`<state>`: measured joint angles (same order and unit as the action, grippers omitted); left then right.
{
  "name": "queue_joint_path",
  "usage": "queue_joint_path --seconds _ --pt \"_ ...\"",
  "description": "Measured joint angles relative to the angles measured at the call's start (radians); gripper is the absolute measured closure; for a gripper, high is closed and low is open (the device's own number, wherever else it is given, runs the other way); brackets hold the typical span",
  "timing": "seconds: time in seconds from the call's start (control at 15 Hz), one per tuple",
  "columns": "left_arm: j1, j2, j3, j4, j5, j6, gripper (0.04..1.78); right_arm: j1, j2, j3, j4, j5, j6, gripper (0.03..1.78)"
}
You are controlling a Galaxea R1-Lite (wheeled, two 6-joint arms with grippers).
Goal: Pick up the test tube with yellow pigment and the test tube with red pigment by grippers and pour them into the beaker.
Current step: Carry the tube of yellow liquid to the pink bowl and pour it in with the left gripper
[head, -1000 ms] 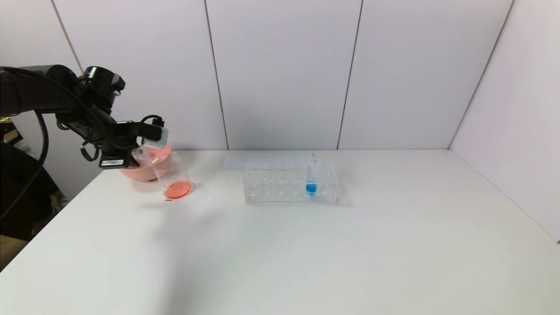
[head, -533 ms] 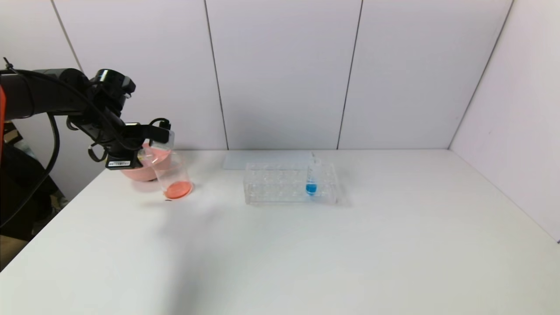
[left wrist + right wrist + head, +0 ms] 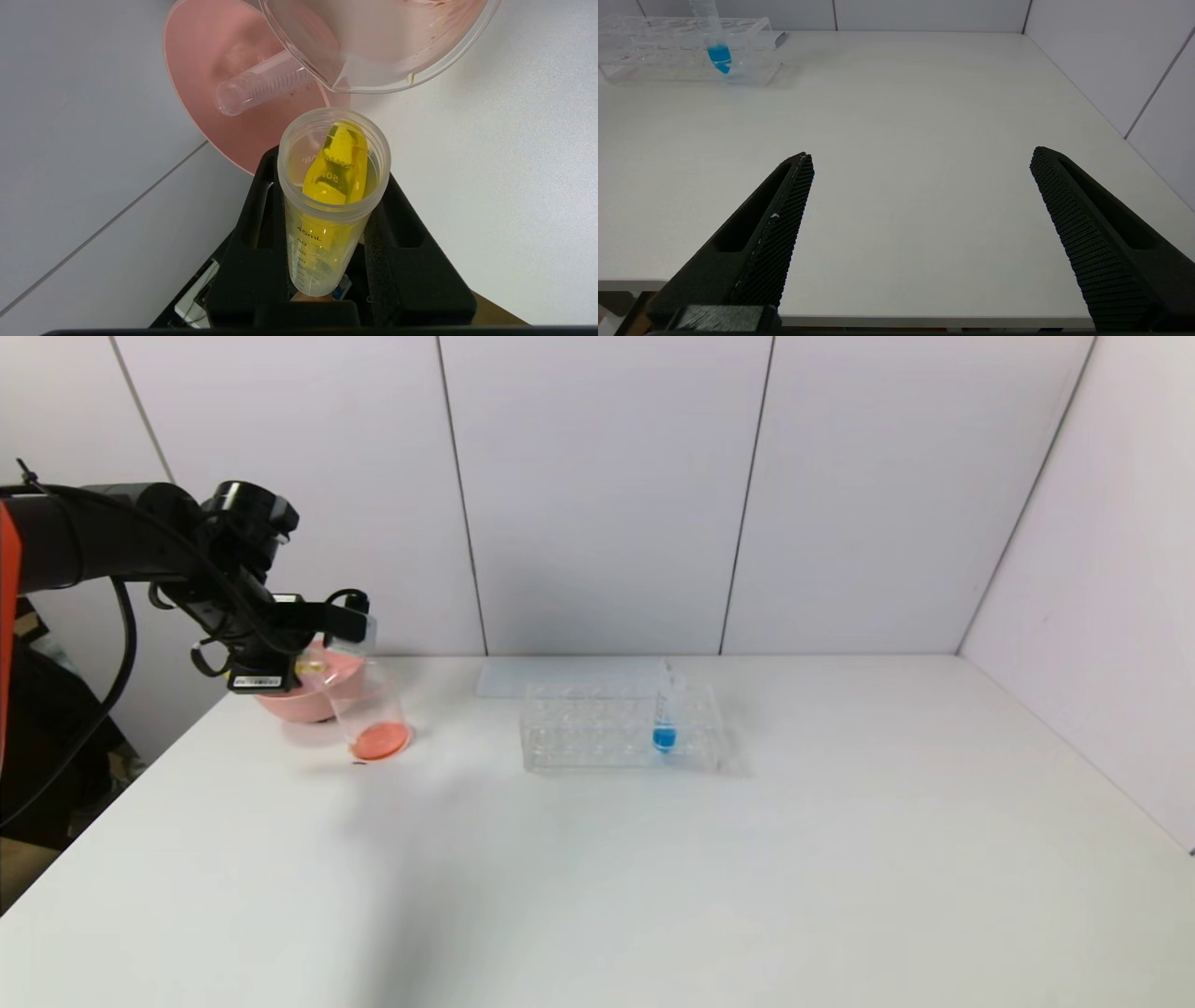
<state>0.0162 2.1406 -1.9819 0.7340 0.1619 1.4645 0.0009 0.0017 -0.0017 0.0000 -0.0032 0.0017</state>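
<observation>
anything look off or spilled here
No spill on the table. One oddity: an empty test tube lies on its side in the pink bowl, not in the rack. The left gripper holds the test tube with yellow pigment tilted toward the beaker.

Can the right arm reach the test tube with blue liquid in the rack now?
Probably yes: the right pincer is open and empty, and only bare table lies between it and the blue tube.

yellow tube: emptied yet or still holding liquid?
Still holding liquid. In the left wrist view the test tube with yellow pigment, clamped in the left gripper and tipped toward the beaker, has yellow pooled near its mouth.
</observation>
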Motion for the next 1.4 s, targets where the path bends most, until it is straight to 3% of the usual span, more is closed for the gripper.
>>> queue_joint_path --seconds 1.4 --pt "-0.054 0.015 -0.006 -0.030 0.165 0.029 1.35 0.000 0.000 0.000 0.000 0.000 0.000 0.11"
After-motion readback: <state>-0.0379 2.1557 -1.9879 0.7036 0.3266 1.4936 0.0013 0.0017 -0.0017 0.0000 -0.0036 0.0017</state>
